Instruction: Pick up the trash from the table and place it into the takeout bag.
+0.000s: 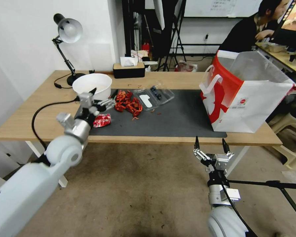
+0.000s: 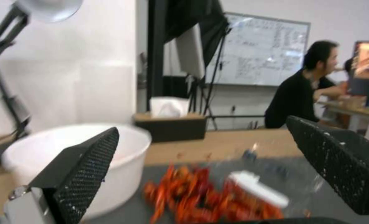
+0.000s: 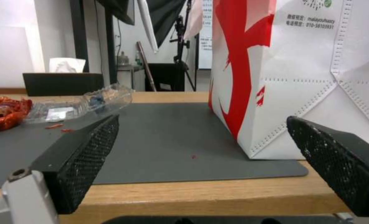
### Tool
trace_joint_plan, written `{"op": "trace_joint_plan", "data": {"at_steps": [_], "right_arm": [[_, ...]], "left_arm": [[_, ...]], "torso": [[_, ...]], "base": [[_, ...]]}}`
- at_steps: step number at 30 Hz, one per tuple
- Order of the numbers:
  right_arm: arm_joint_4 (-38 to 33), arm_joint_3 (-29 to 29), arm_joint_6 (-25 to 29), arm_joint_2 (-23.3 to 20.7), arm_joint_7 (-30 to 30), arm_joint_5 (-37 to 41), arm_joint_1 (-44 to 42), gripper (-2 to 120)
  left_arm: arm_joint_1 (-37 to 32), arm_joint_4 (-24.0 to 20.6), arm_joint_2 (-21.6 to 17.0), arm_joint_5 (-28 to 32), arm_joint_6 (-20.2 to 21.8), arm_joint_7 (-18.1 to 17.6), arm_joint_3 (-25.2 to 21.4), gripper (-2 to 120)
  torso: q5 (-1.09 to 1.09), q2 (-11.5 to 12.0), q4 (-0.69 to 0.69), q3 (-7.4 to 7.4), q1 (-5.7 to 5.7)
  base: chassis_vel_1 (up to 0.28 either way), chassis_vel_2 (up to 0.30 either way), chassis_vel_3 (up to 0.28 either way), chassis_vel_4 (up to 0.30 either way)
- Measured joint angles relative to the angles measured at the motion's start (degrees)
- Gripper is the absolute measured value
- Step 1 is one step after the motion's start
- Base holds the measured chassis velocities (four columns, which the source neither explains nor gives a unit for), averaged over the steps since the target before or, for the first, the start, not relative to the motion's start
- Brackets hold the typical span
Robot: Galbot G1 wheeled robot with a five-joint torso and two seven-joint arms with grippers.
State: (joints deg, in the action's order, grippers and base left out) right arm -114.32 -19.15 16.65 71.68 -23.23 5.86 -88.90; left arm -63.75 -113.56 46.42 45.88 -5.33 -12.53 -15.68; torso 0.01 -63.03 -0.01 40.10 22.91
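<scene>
Left hand (image 1: 100, 98) hovers spread above the crushed red can (image 1: 102, 120) near the surface's (image 1: 29, 121) front left edge; right hand (image 1: 212, 144) waits spread, just off the front edge near the takeout bag (image 1: 253, 105).

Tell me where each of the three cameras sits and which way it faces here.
Head view: high, looking down over the table; both arms show, left gripper over the mat's left end, right gripper below the near edge.
Left wrist view: behind the open left gripper, facing the white bowl.
Right wrist view: at table-edge height, open right gripper facing the takeout bag.
Shared: crayfish shells, tissue box.
</scene>
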Motion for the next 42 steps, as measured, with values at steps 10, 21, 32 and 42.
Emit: {"op": "trace_joint_plan", "data": {"at_steps": [10, 21, 32, 42], "right_arm": [[-0.24, -0.86, 0.00, 0.32, -0.05, -0.26, -1.01, 100], [-0.22, -1.14, 0.30, 0.45, -0.16, -0.43, -1.25, 100], [0.00, -0.81, 0.34, 0.62, -0.17, -0.42, -1.19, 100], [0.20, -0.81, 0.42, 0.65, -0.17, -0.42, -1.20, 100]], "left_arm": [[-11.04, -1.01, 5.06, -7.75, -2.97, -0.22, -5.27, 100], [-20.55, 0.39, 10.60, -14.43, -10.23, 2.54, -9.47, 100], [-24.98, 2.08, 13.16, -17.47, -14.52, 4.27, -10.39, 100], [-19.85, 4.25, 9.99, -17.23, -13.59, 5.81, -9.01, 100]], "torso": [[-0.01, 0.01, -0.03, 0.00, 0.00], [0.00, 0.00, 0.01, 0.01, 0.00], [0.00, 0.00, 0.01, 0.01, 0.01], [-0.01, 0.01, 0.00, 0.01, 0.01]], "base": [[0.000, 0.000, 0.000, 0.000], [0.000, 0.000, 0.000, 0.000], [0.000, 0.000, 0.000, 0.000], [0.000, 0.000, 0.000, 0.000]]}}
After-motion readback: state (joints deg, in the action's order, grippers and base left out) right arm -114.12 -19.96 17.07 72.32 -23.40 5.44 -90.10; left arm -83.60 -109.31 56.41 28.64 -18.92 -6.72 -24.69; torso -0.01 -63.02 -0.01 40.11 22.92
